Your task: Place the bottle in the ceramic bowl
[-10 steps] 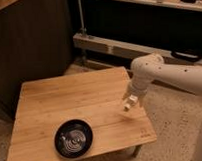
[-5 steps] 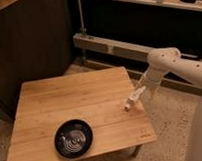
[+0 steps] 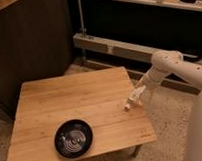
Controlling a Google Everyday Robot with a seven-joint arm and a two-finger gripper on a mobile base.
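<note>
Gripper (image 3: 137, 95) hangs beside bottle (image 3: 129, 105) (at table (image 3: 70, 98) edge), bowl (image 3: 62, 141) apart.

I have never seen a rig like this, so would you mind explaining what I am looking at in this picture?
There is only one view, from a single camera looking down at a slant; where it is mounted is not on record. The white jointed limb coming in from the right is the robot's arm. Its tip is the gripper, a two-finger clamp for picking things up. It hangs low at the right-hand edge of the wooden table.

Right at the gripper's tip is the bottle, small and white with a tan end. I cannot tell from this view whether it is gripped or only touched.

Near the table's front edge sits the bowl, round, black and glossy, with pale rings inside. Nothing is in it, and it is well apart from the bottle.
</note>
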